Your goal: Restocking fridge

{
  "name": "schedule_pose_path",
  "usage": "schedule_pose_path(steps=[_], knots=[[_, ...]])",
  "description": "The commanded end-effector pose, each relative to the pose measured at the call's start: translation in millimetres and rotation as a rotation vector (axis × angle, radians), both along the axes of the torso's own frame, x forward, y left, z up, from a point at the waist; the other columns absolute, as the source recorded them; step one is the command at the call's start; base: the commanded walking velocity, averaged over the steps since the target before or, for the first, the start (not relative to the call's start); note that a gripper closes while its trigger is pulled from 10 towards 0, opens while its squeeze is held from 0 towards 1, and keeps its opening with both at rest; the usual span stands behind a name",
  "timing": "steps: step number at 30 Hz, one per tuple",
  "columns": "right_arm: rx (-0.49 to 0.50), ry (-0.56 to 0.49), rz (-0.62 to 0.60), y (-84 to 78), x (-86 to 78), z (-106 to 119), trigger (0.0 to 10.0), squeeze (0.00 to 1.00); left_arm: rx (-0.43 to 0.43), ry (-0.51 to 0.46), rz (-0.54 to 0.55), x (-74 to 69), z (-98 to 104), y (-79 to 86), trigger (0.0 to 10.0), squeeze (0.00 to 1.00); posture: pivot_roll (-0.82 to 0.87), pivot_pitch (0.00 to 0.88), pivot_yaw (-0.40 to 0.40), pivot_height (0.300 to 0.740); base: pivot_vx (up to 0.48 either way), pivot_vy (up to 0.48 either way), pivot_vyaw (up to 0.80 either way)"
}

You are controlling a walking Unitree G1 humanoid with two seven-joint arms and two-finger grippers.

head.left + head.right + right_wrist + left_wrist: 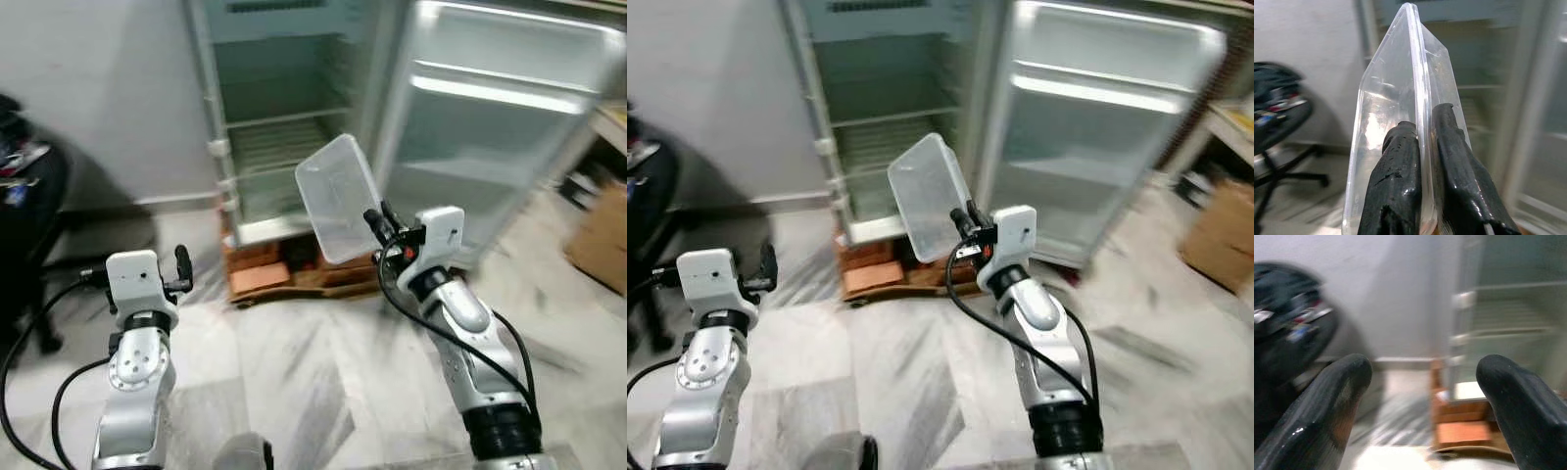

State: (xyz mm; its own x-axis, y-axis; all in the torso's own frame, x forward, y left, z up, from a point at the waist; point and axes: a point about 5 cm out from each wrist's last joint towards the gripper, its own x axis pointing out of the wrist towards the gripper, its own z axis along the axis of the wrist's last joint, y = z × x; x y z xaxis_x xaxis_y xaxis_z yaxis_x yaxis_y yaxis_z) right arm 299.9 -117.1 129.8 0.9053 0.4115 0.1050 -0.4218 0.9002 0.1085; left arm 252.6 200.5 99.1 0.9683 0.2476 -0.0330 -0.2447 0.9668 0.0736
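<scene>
My right gripper is shut on the rim of a clear plastic container, holding it up and tilted in front of the fridge. Both black fingers pinch the container's edge in the right wrist view. The fridge stands ahead with its door swung open to the right and its wire shelves bare. My left gripper is at the left, open, with nothing between its fingers.
The fridge rests on a low wooden base on the marble floor. A dark office chair stands at the far left. A cardboard box sits at the right edge.
</scene>
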Motion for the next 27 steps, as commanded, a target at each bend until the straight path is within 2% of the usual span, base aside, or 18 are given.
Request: schedule_pose_path(steps=[1,20,27], knots=[[0.001,-0.015,0.023,5.8,-1.3,3.3,10.0,0.00,-0.003,0.017,0.007,-1.8,-2.8,3.3,10.0,0.00,0.12,0.111,-0.072,0.740,0.416,0.240,0.56],[0.006,0.001,0.001,5.5,1.9,-0.9,10.0,0.00,-0.009,0.015,-0.007,0.5,-1.7,1.9,10.0,0.00,0.13,0.108,-0.069,0.740,0.411,0.248,0.05],[0.004,-0.004,0.006,6.9,2.2,-0.4,10.0,0.00,0.005,0.018,-0.017,0.2,-1.8,-0.1,10.0,0.00,0.13,0.109,-0.070,0.740,0.306,0.369,0.00]])
